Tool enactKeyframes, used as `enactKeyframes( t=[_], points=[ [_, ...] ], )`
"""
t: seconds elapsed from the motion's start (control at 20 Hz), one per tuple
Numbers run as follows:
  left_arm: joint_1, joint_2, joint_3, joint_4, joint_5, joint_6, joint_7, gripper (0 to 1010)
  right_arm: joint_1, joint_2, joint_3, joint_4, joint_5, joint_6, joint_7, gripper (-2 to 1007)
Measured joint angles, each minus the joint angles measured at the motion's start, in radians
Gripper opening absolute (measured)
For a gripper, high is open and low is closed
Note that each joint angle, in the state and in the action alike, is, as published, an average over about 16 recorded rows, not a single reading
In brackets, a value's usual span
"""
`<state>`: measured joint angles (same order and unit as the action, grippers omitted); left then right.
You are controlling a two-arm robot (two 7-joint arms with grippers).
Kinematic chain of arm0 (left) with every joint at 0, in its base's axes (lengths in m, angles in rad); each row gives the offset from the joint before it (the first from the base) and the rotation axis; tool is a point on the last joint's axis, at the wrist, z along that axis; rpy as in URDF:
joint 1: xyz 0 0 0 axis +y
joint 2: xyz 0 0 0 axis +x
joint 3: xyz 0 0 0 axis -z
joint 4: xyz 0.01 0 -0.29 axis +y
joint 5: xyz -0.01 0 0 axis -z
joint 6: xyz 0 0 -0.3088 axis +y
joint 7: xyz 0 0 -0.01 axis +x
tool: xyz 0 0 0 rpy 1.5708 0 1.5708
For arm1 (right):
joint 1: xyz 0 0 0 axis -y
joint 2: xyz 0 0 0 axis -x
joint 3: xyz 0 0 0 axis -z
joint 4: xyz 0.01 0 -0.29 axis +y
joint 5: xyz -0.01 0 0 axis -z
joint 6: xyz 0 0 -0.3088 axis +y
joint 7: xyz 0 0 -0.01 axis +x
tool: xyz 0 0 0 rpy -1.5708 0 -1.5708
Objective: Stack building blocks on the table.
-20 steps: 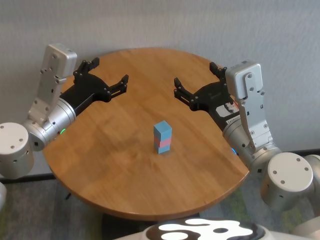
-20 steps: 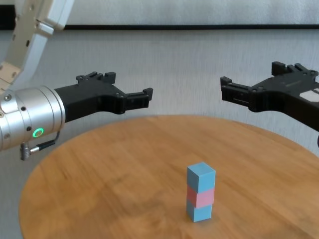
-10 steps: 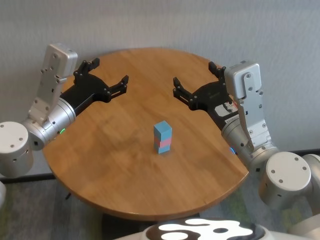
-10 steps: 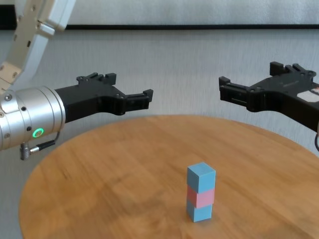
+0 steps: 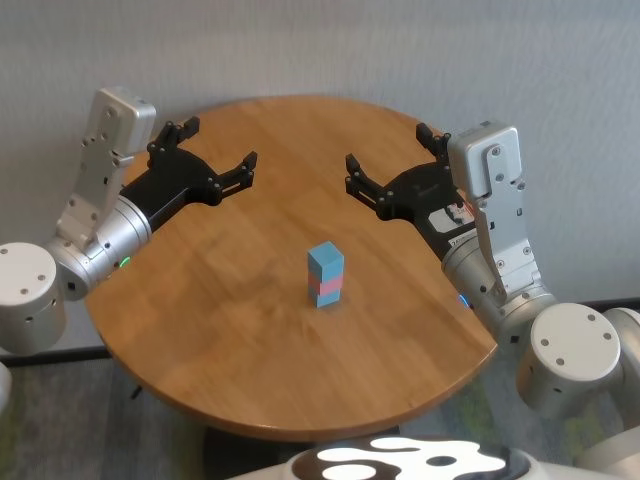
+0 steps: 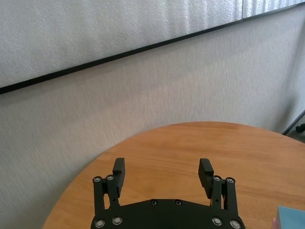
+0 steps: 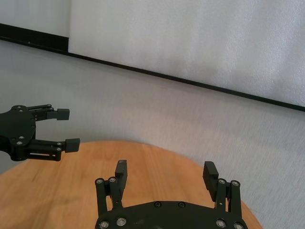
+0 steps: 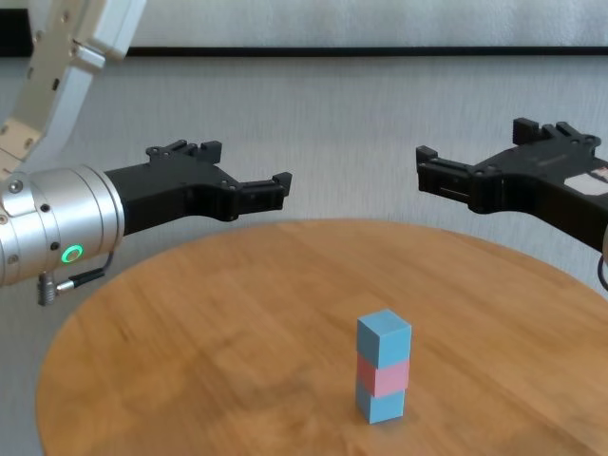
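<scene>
The blocks (image 5: 325, 275) stand in one tower near the middle of the table (image 5: 200, 330): blue on top, pink in the middle, blue at the bottom. The left gripper (image 5: 212, 160) hangs above the table's far left, wide open and holding nothing. The right gripper (image 5: 388, 170) hangs above the far right, wide open and holding nothing too.

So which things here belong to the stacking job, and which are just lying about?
Job:
- top light blue block
- pink block
- bottom light blue block
- table
- left gripper, open, raised above the table
- right gripper, open, raised above the table

Lying about:
- nothing visible
</scene>
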<state>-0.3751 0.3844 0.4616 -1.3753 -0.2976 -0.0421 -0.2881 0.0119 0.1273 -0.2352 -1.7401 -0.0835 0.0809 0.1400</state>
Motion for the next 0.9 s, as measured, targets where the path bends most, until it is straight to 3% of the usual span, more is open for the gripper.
enactKeyframes(
  t=[0.9],
  points=[
    [0.007,-0.015,-0.006,0.006,-0.009,0.018,-0.016,1000,0.001,-0.001,-0.002,0.001,0.0,0.004,0.004,1005]
  ],
)
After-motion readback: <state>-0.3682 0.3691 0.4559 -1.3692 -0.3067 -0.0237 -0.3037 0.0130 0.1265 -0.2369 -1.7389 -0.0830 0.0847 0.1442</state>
